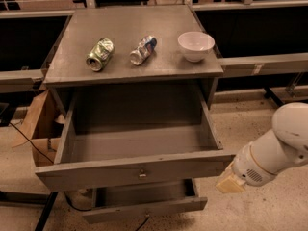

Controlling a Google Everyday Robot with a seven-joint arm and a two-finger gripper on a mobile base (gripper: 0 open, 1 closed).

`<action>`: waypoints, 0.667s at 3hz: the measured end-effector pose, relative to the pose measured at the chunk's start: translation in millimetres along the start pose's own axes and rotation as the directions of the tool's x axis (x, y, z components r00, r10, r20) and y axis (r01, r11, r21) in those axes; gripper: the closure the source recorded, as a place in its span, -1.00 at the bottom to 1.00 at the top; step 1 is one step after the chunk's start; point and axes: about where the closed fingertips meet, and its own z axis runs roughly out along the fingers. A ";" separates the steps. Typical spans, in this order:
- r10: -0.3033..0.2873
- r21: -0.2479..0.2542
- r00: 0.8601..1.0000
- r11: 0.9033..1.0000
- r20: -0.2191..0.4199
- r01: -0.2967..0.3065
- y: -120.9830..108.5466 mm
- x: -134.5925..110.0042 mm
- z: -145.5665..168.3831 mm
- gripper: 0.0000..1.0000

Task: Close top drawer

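The top drawer (134,170) of the grey cabinet stands pulled far out and looks empty inside. Its long flat front has a small metal knob (142,173) at the centre. A lower grey drawer (144,208) is also partly out beneath it. My gripper (229,183) is at the lower right on a white arm (274,150), just off the right end of the top drawer's front, close to its corner.
On the cabinet top (168,66) lie a green crushed can (100,54), a blue and silver crushed can (143,49) and a white bowl (196,45). A cardboard box (41,129) stands left of the cabinet. Dark benches run behind.
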 end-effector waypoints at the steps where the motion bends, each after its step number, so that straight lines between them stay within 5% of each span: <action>1: 0.028 -0.005 1.000 1.000 -0.004 -0.028 -20.1 -14.6 28.9 1.00; 2: 0.028 0.009 1.000 1.000 -0.011 -0.028 -35.7 -30.2 39.7 1.00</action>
